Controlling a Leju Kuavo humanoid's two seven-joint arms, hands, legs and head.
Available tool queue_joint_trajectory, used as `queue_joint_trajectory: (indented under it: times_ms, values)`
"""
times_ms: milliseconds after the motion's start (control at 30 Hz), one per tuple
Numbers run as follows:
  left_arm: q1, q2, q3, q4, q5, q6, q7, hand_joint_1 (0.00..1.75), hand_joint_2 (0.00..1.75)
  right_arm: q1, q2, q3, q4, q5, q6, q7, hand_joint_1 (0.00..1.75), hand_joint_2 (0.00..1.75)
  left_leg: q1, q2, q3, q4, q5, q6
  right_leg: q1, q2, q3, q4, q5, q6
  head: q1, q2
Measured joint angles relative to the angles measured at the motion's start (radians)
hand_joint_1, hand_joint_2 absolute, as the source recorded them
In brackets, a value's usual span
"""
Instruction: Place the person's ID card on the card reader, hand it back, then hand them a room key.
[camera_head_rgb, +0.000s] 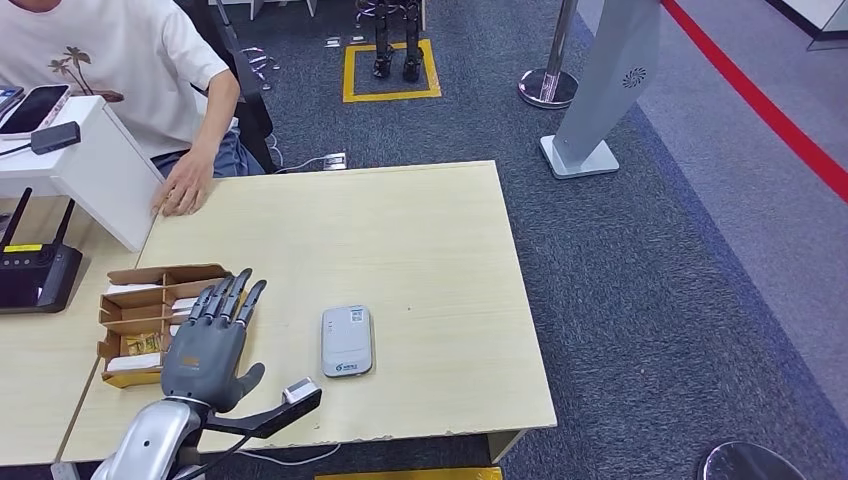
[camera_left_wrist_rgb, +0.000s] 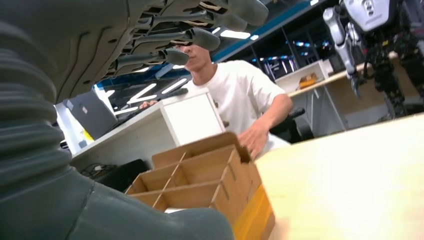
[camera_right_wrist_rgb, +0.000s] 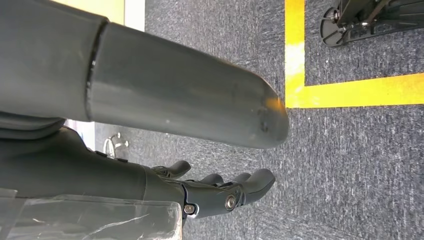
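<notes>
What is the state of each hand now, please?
Left hand: open, fingers stretched flat above the table beside the cardboard box, holding nothing.
Right hand: hanging over the floor, fingers apart, holding nothing.

Card reader sat mid-table; divided box to its left, person's hand at far-left edge.
</notes>
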Motion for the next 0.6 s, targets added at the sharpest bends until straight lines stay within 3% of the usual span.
queue_joint_trajectory:
  times_ms: [600]
  values:
    - [0.008,0.049,0.003,0.002,-0.045,-0.12,0.032,0.0,1.75,0.0,-0.009,-0.001,0.0,0.002,0.003,0.0,0.0,0.0,0.0,0.0,0.0,0.0,0.0,0.0,0.0,0.0,0.0,0.0,0.0,0.0,0.0,0.0]
